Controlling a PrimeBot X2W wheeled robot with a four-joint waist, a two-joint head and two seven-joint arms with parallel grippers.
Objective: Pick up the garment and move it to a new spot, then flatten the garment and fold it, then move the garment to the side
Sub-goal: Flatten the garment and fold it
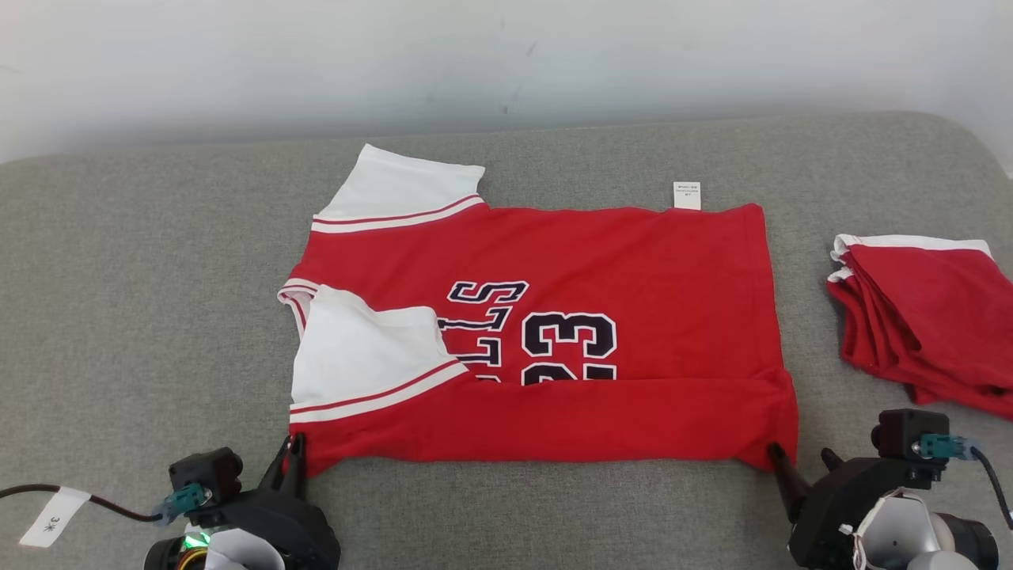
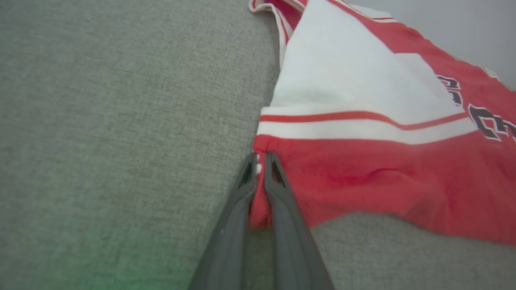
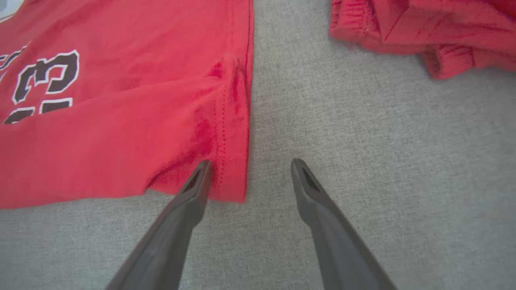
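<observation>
The garment (image 1: 633,261) is a red jersey with white sleeves and dark lettering, spread sideways on the grey cushion, its near edge folded up over the print. My left gripper (image 1: 291,453) is shut on the garment's near left corner (image 2: 260,201), red cloth pinched between the two fingers. My right gripper (image 1: 799,455) stands open at the near right corner (image 3: 231,177); its left finger (image 3: 193,189) lies on the hem and its right finger (image 3: 310,189) rests on bare cushion.
A pile of folded red and white garments (image 1: 926,317) lies at the right, also seen at the top of the right wrist view (image 3: 423,32). The grey cushion (image 1: 142,317) ends at a pale wall behind. A tagged cable (image 1: 55,514) trails at lower left.
</observation>
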